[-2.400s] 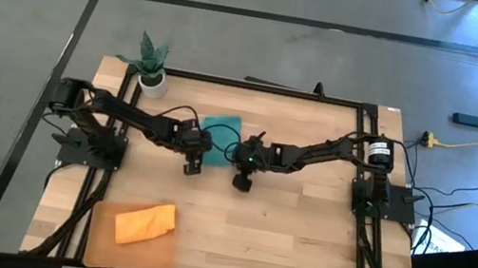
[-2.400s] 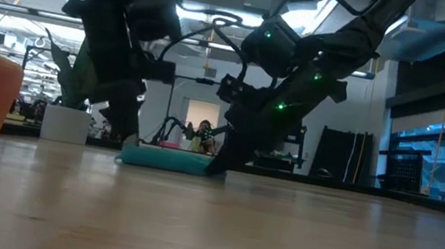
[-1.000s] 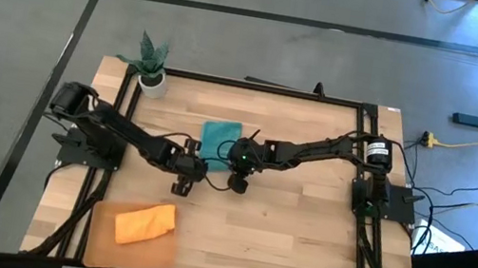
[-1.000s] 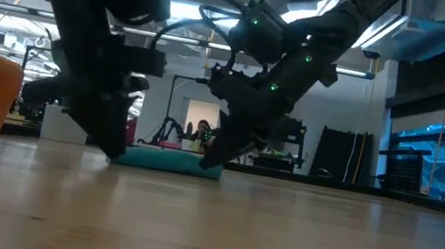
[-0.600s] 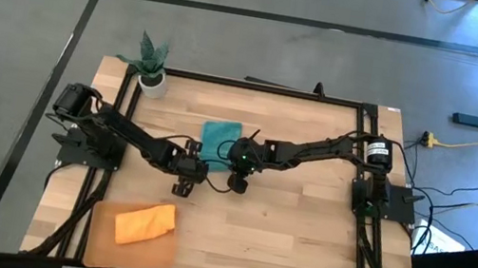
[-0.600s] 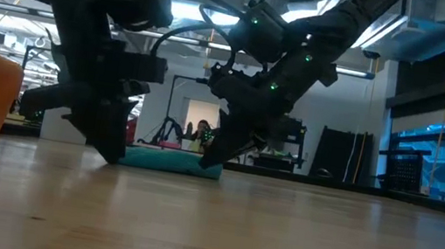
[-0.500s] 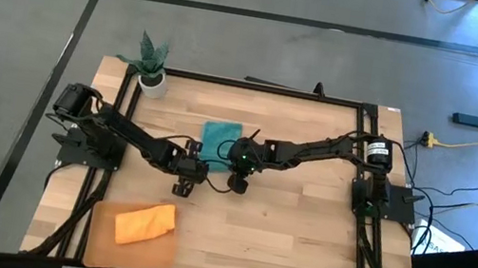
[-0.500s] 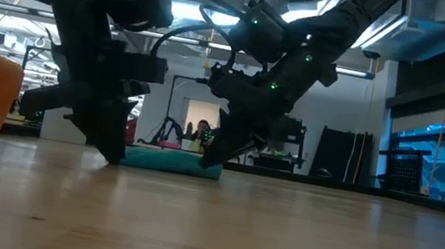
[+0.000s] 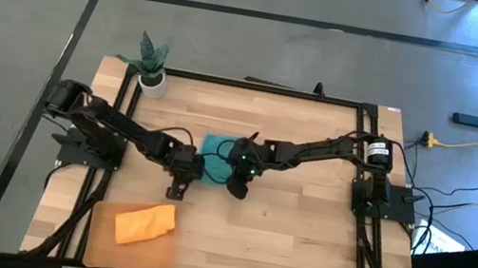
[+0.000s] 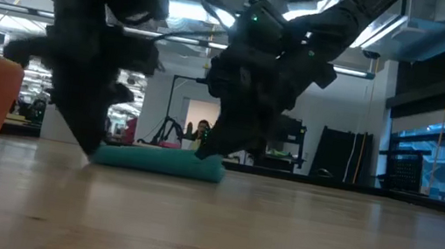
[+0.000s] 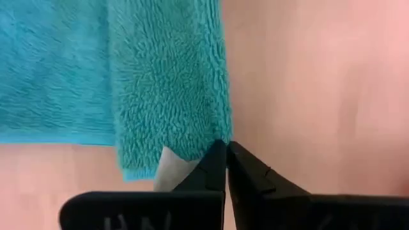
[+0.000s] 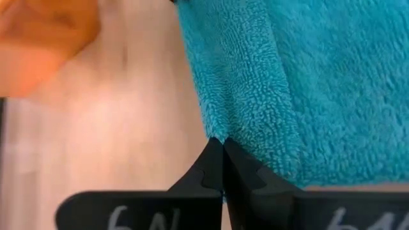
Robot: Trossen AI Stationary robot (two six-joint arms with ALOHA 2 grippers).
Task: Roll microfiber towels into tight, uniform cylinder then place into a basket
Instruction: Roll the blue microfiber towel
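Two tools are pinched on the near edge of the teal towel [image 9: 218,145], which lies mid-tabletop, a little toward the far edge. At the tabletop's [image 9: 298,249] near-left corner the orange towel [image 9: 145,222] sits already rolled in the basket [image 9: 99,227]; the small potted plant [image 9: 152,64] stands at the far-left corner.

The left tool [image 11: 225,153] is clenched, its tips meeting at the towel's near-left corner, beside a white label; from the wrist view it looks to catch only the very fringe. The right tool [image 12: 222,148] is likewise clamped on the near edge at the towel's other end, tips sunk into the pile.

The step in hand appears to be starting the roll. To do it well, both tools should lift the edge together, level, and carry it over toward the far edge at one pace, so the first turn comes out tight and straight. The left grip looks shallow and could slip.
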